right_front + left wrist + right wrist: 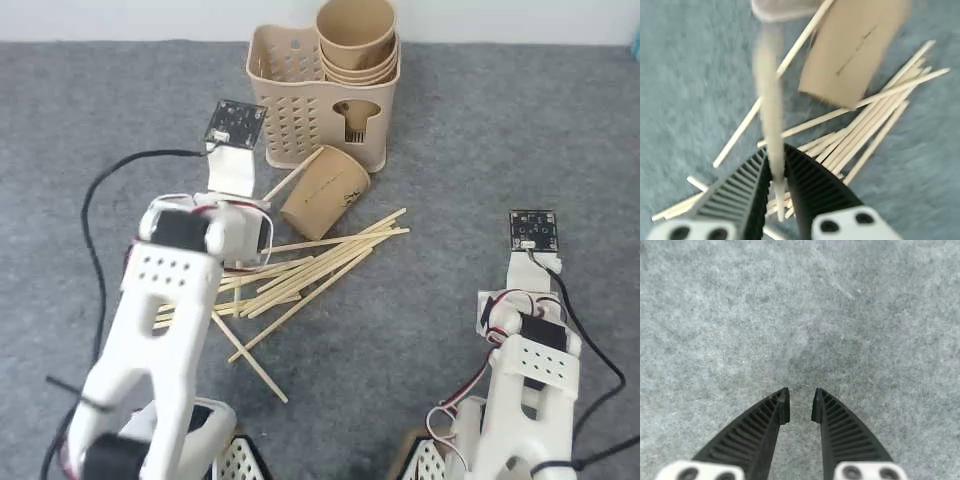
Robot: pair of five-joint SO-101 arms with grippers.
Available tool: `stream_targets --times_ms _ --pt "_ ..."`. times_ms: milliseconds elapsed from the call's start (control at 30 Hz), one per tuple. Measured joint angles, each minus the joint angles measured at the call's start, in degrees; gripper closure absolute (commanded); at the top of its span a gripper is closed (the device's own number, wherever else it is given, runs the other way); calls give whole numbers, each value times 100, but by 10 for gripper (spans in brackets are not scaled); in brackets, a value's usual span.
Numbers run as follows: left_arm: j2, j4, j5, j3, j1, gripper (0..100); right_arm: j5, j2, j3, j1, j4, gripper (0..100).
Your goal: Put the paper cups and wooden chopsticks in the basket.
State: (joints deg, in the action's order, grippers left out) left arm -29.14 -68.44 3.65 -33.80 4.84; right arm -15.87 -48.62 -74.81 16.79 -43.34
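Left wrist view: the left claw is pinching one chopstick above the scattered chopsticks, near a tipped paper cup. The basket is holding stacked cups. The right claw is hovering slightly parted over the desk.

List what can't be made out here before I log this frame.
High view: the left arm covers one end of the chopstick pile, so the sticks cannot be counted.
High view: the stacked cups nest in the basket; their number is unclear and they hide the floor under them.
Left wrist view: the chopstick in the left gripper is blurred; its far end is lost in a pale smear.
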Motion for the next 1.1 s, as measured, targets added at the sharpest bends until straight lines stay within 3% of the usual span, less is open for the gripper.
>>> stream_targets --times_ms 433,667,933,1100 --pt "-378 132 0 448 123 989 0 0 0 0 0 903" --pt "-378 132 -334 826 149 986 0 0 0 0 0 903" --pt "-404 756 -870 -668 149 760 0 0 0 0 0 903" --pt "-404 1204 -905 -1635 -88 739 0 0 0 0 0 903"
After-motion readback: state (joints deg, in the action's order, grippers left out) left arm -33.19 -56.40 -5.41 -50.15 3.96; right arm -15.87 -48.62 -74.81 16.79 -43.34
